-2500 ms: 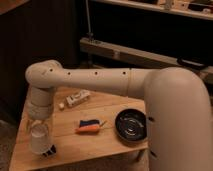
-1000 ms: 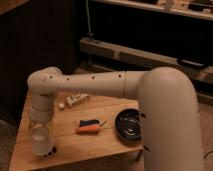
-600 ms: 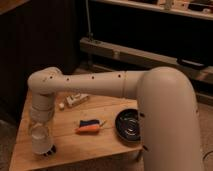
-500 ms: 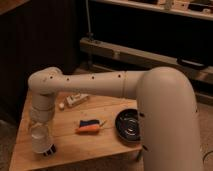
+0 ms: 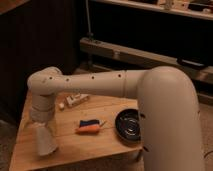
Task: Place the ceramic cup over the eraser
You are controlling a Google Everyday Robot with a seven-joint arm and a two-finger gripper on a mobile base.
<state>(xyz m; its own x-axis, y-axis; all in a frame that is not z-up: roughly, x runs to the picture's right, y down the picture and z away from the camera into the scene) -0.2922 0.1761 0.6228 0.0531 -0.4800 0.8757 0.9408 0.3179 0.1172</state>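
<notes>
Dim room, dark shelving [image 5: 150,55] behind

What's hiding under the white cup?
Nothing shows under the white cup. It stands mouth-down on the wooden table, with the robot's hand right above it. Whatever is beneath is covered; no eraser is visible anywhere.

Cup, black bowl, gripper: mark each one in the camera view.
cup [image 5: 45,141], camera view, on its white side wall.
black bowl [image 5: 120,133], camera view, on its left rim.
gripper [image 5: 41,125], camera view, at the wrist end over the cup.
</notes>
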